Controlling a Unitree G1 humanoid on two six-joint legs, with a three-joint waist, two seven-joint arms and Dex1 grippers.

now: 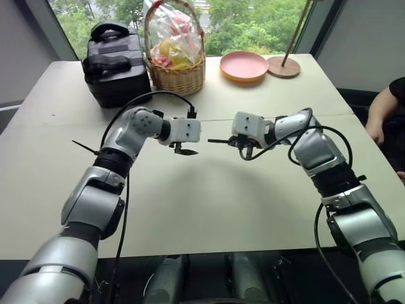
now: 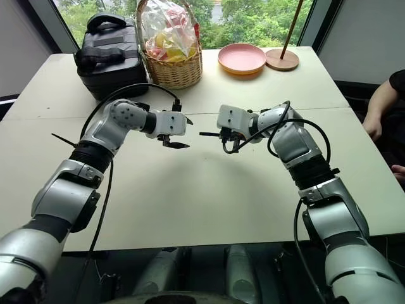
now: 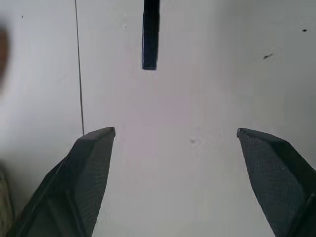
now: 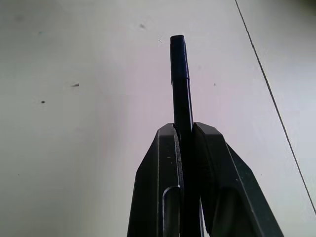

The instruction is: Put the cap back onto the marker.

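A: Where's the marker (image 4: pixel 180 84)?
B: Clenched in the right gripper (image 1: pixel 243 143), held above the table (image 1: pixel 190 209), tip toward the left gripper (image 1: pixel 183 149).
A: And the left?
B: Fingers (image 3: pixel 86 173) spread wide, nothing between them. Cap looks already on.
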